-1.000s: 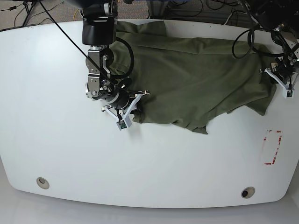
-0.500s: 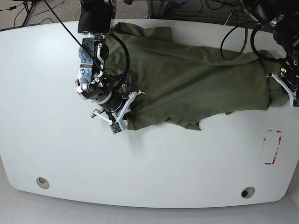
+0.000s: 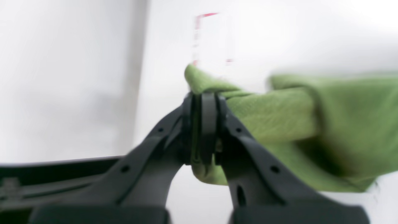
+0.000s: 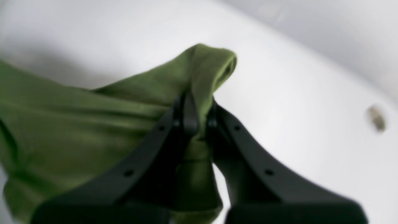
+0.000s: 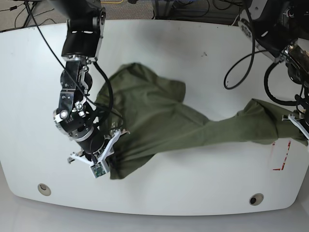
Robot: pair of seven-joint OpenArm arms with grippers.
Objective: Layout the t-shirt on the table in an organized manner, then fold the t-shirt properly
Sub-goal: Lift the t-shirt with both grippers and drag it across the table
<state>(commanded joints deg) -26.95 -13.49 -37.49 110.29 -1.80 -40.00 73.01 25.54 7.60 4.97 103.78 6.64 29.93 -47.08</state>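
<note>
T-shirt [image 5: 159, 121] spans the bench [image 5: 193, 58] from 8 o'clock to 3 o'clock, bunched. Right gripper [image 4: 199, 115] and left gripper [image 3: 203, 124] jaws each clamp a fabric edge. Pull apart evenly, keeping tension low, to flatten wrinkles.

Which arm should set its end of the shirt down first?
Probably the right. Its claw holds the shirt low over open table. The left claw sits at the table's edge, beside the red tape, with little room.
</note>
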